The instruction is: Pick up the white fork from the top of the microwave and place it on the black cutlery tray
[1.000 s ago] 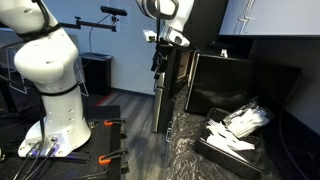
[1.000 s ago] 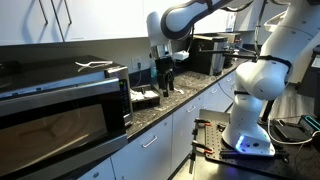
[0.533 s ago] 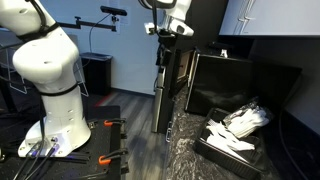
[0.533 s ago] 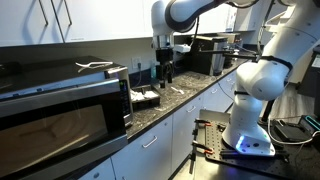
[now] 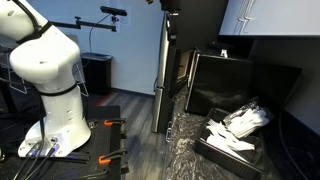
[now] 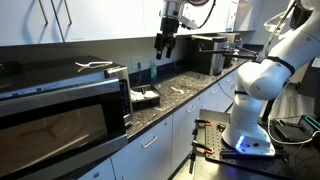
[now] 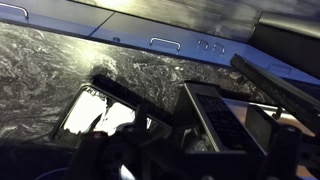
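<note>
The white fork [image 6: 96, 66] lies on top of the black microwave [image 6: 60, 110], near its right end. The black cutlery tray [image 6: 147, 99] with white plastic cutlery sits on the counter beside the microwave; it also shows in an exterior view [image 5: 232, 140] and in the wrist view [image 7: 100, 113]. My gripper [image 6: 163, 46] hangs high above the counter, beyond the tray and well to the right of the fork, fingers pointing down, open and empty. In an exterior view only its tip shows at the top edge [image 5: 169, 8]. The microwave shows there too [image 5: 238, 85].
A tall narrow dark cabinet [image 5: 166, 90] stands beside the microwave. A black appliance [image 6: 208, 55] sits farther along the speckled countertop [image 6: 190, 88]. Upper cabinets hang above. The white robot base [image 5: 50, 85] stands on a black platform.
The gripper has risen straight up from well above the counter near the tray to above microwave height. The fork and tray have not moved.
</note>
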Motion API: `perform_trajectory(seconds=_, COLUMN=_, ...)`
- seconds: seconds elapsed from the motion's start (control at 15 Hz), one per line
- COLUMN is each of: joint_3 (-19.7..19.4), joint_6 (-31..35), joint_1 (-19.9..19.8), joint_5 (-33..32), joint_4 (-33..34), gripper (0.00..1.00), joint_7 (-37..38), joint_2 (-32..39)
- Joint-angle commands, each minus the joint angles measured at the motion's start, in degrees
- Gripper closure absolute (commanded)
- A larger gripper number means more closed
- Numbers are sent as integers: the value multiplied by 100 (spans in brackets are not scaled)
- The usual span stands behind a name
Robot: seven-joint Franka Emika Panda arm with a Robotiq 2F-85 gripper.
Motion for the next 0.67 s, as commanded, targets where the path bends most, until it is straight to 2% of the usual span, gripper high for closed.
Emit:
perform_trajectory(seconds=0.0, joint_3=-36, joint_6=75, joint_1=-133, joint_5=49, joint_4=389, gripper=0, joint_7=117, joint_2=281)
perform_trajectory(seconds=0.07, joint_3=-9, joint_6=5, joint_1=-102, joint_5=10, joint_4=169, gripper=0, joint_7=23, joint_2=35)
perform_trajectory(seconds=0.6, joint_3=-40, joint_6=29, joint_1=-129, joint_5=11, joint_4=300, gripper=0, joint_7=25, joint_2=215)
